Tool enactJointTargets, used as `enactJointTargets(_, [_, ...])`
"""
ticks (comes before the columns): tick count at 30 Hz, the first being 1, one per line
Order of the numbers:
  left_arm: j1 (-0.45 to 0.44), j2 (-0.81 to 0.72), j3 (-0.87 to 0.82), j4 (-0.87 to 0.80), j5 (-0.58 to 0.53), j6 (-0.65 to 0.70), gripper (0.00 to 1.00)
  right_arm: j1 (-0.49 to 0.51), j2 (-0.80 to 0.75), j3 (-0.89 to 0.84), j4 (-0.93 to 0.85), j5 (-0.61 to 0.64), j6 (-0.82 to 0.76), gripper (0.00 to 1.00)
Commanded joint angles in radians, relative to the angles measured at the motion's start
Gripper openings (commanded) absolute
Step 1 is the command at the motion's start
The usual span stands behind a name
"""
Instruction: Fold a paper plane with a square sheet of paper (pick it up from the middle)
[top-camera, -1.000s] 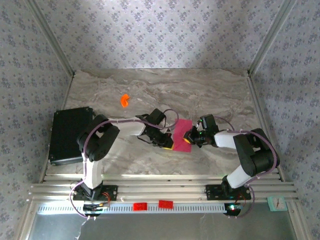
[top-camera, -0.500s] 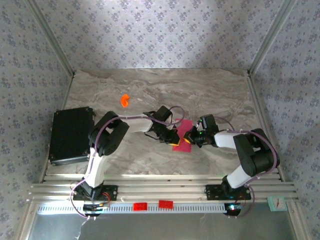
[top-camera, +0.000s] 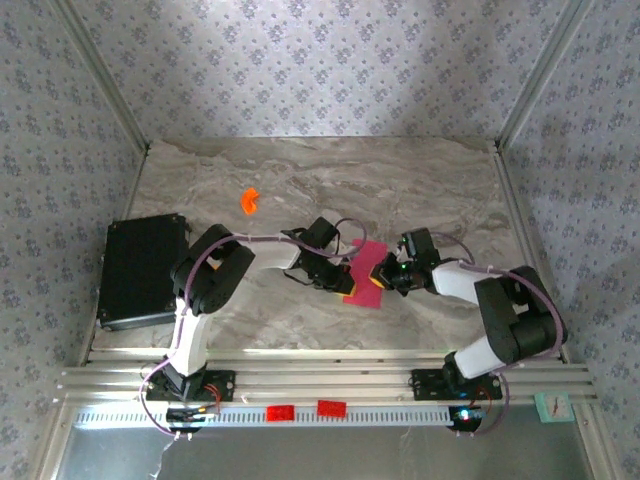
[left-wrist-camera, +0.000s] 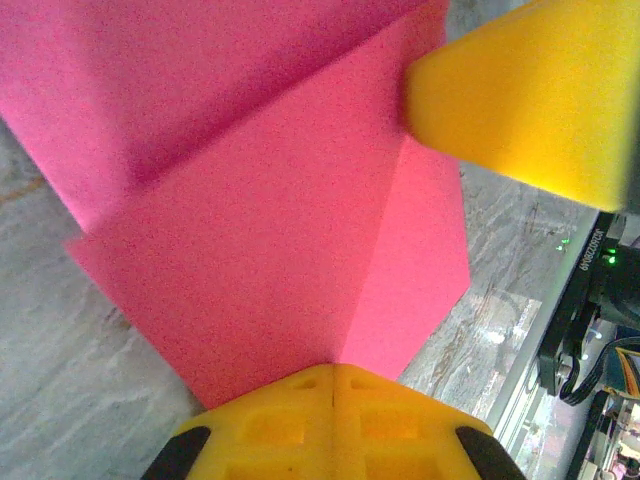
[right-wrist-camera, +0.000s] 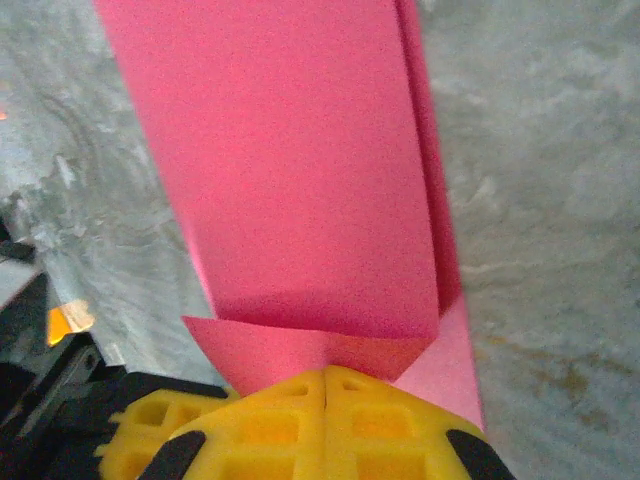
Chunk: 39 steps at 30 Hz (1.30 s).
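At desk centre: the square sheet of paper (top-camera: 366, 268), already creased into a narrower pink shape with overlapping flaps, sat between the two pincers on the desk (top-camera: 300, 175); whether it rested on the marble or hung just clear was unclear.
Long axis: from above, roughly 12 to 6 o'clock, across the line joining the pincers.
Left pincer (top-camera: 346, 279): at the sheet's 9 o'clock edge, fingers together and clamped on the paper; its wrist view showed the pink sheet running straight into the closed yellow tips.
Right pincer (top-camera: 382, 274): at the 3 o'clock edge, likewise clamped on the sheet, a folded corner pinched at its tips.
Nearer arm: neither; both gripped opposite edges, so the next crease probably depended on one holding while the other moved.
Left arm pose: elbow folded back toward 8 o'clock, forearm low, pointing to 3 o'clock.
Right arm pose: elbow at 4 o'clock, forearm low, pointing to 9 o'clock.
Bystander: an orange piece (top-camera: 249, 200) lay well apart at 10 o'clock.
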Motion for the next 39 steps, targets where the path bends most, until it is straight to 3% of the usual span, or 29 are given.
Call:
enactJointTargets(1, [-0.006, 0.020, -0.057, -0.113, -0.030, -0.011, 0.03, 0.033, -0.027, 0.022, 0.000, -0.002, -0.015, 0.06])
enactJointTargets(7, [-0.005, 0.030, -0.050, -0.109, -0.030, -0.012, 0.00, 0.093, 0.079, -0.001, 0.084, 0.012, 0.027, 0.05])
enactJointTargets(13, [-0.003, 0.064, -0.050, -0.133, -0.025, 0.024, 0.00, 0.000, 0.067, -0.069, 0.107, 0.002, 0.014, 0.04])
enactJointTargets(27, [-0.002, 0.072, -0.076, -0.108, -0.027, 0.013, 0.00, -0.167, -0.012, -0.051, 0.016, -0.020, -0.057, 0.05])
enactJointTargets(34, [-0.001, 0.054, -0.074, -0.092, -0.026, -0.008, 0.00, -0.121, -0.130, -0.021, -0.025, -0.006, -0.056, 0.07])
enactJointTargets(39, [-0.001, 0.043, -0.062, -0.089, -0.021, -0.019, 0.00, -0.020, -0.057, -0.003, 0.040, -0.004, -0.003, 0.07])
